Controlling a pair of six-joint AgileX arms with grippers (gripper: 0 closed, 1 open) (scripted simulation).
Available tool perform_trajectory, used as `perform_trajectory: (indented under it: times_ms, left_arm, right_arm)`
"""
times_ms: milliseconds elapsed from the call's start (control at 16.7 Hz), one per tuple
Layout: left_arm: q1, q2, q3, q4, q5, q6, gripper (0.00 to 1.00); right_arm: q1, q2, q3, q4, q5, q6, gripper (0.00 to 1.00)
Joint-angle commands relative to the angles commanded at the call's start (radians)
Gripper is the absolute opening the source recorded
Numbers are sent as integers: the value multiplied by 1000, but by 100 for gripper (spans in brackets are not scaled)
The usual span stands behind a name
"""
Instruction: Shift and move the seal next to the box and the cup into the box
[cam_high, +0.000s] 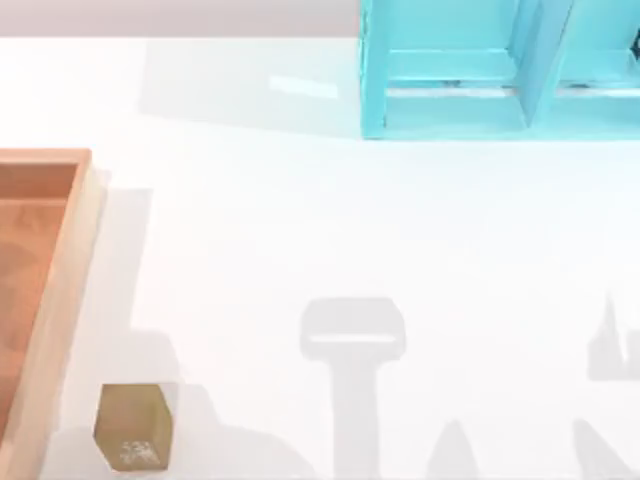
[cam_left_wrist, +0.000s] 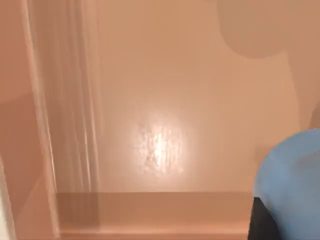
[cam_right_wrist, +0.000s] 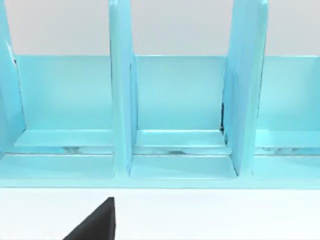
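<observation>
Blue cup (cam_left_wrist: 292, 180) against a dark left finger (cam_left_wrist: 264, 222), above the box (cam_left_wrist: 165, 100) floor.

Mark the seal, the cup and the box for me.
seal (cam_high: 133, 425): top view, on its top face.
cup (cam_left_wrist: 295, 175): left wrist view, on its blue side.
box (cam_high: 62, 300): top view, on its pale right rim.

Both wrist views show a matte black pincer (cam_right_wrist: 95, 222) part.
</observation>
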Motion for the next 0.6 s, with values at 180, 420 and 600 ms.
perform_trajectory:
  times_ms: [180, 420, 600]
  left_arm:
    - [124, -81, -102, 18, 32, 123, 0]
    - [154, -102, -128, 23, 44, 154, 0]
    - [150, -97, -124, 24, 39, 153, 0]
  right_arm:
    - [0, 0, 0, 0, 0, 0, 100]
    - [0, 0, 0, 0, 0, 0, 100]
    - [0, 0, 0, 0, 0, 0, 100]
